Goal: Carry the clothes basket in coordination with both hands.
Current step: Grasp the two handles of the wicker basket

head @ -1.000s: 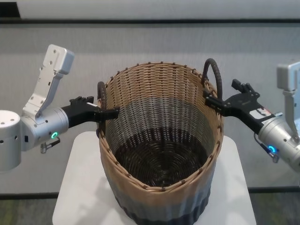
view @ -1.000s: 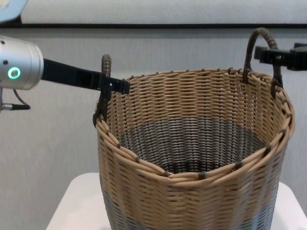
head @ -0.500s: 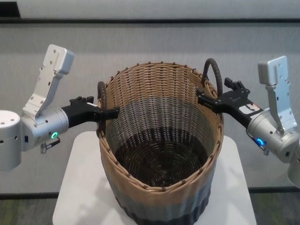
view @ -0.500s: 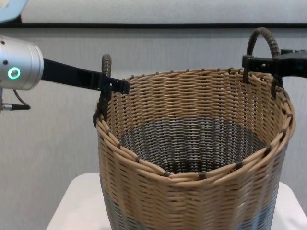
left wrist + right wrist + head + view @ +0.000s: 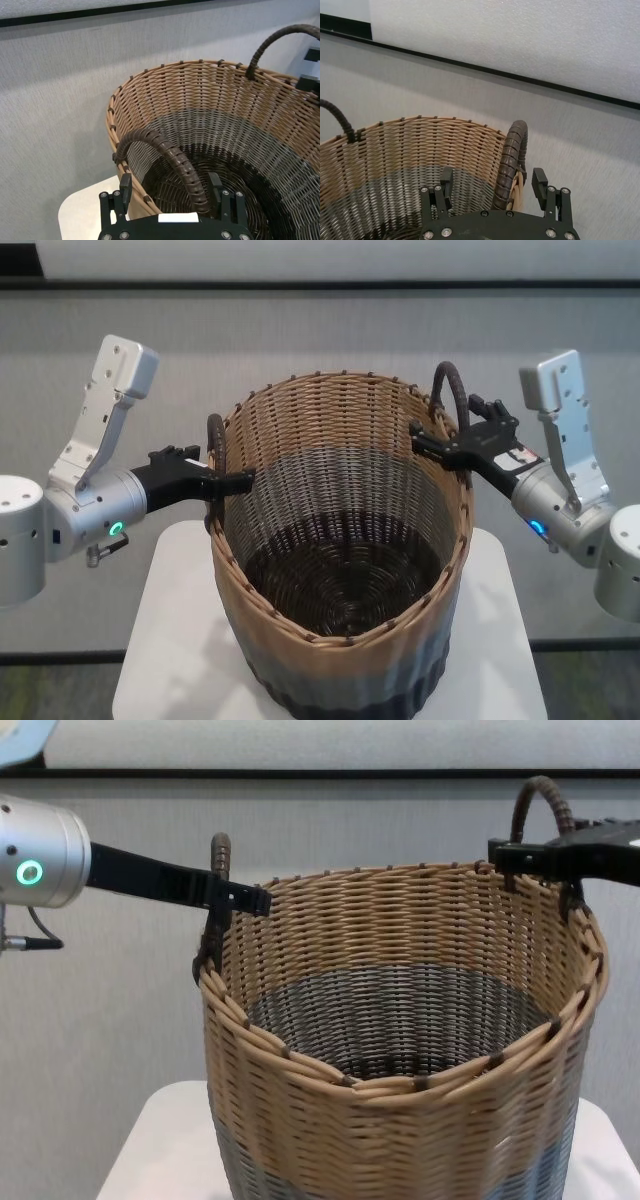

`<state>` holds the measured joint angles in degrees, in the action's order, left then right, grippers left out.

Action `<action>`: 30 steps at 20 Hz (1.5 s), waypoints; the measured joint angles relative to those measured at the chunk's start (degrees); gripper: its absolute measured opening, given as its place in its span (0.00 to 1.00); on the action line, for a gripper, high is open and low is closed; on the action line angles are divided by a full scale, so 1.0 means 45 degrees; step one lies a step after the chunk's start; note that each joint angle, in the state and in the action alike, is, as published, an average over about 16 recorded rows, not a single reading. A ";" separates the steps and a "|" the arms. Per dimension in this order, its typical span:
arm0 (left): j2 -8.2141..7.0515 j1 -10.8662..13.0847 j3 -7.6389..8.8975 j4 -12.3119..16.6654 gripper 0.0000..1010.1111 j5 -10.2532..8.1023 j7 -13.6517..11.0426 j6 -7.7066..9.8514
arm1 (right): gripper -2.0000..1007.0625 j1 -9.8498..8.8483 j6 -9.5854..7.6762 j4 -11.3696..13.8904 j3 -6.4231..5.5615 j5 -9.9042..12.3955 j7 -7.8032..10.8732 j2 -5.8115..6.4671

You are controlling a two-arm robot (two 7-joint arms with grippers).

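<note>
The clothes basket [image 5: 340, 570] stands on a small white table [image 5: 165, 640], tan on top, grey in the middle, dark at the base. My left gripper [image 5: 235, 480] reaches over the rim at the basket's left handle [image 5: 214, 440]. In the left wrist view its open fingers [image 5: 125, 186] straddle that handle [image 5: 167, 157] without closing on it. My right gripper [image 5: 430, 443] is at the right handle [image 5: 452, 390]. In the right wrist view its open fingers [image 5: 539, 181] stand on either side of that handle [image 5: 512, 155]. The chest view shows both gripper tips, left [image 5: 255, 900] and right [image 5: 505, 855], at the rim.
A grey wall [image 5: 320, 330] with a dark horizontal strip runs close behind the basket. The table top [image 5: 150, 1150] is barely wider than the basket, with its edges close on both sides.
My right gripper has moved inward toward the basket, and its jaws now straddle the right handle. The left arm and the basket have not moved.
</note>
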<state>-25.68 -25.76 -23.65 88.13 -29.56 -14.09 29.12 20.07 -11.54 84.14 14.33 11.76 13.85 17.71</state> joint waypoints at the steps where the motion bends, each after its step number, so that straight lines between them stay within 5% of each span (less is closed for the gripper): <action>1: 0.0000 0.0000 0.0000 0.0000 0.99 0.0000 0.0000 0.0000 | 0.99 0.0083 0.0035 -0.0111 0.0032 -0.0084 0.0002 -0.0036; 6: 0.0000 0.0000 0.0000 0.0000 0.99 0.0000 -0.0002 0.0000 | 0.99 0.0434 0.0021 -0.0583 0.0092 -0.0277 0.0175 -0.0243; 17: 0.0000 -0.0001 0.0000 0.0000 0.99 0.0000 -0.0003 0.0000 | 0.99 0.0872 -0.0832 -0.1066 -0.0052 0.0385 0.0668 -0.0517; 30: 0.0000 -0.0001 0.0000 0.0000 0.99 0.0001 0.0001 0.0000 | 0.99 0.0874 -0.1403 -0.0926 0.0045 0.0403 0.0085 -0.0658</action>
<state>-25.68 -25.77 -23.65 88.13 -29.56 -14.09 29.12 24.01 -17.85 79.97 14.53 13.58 14.23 14.75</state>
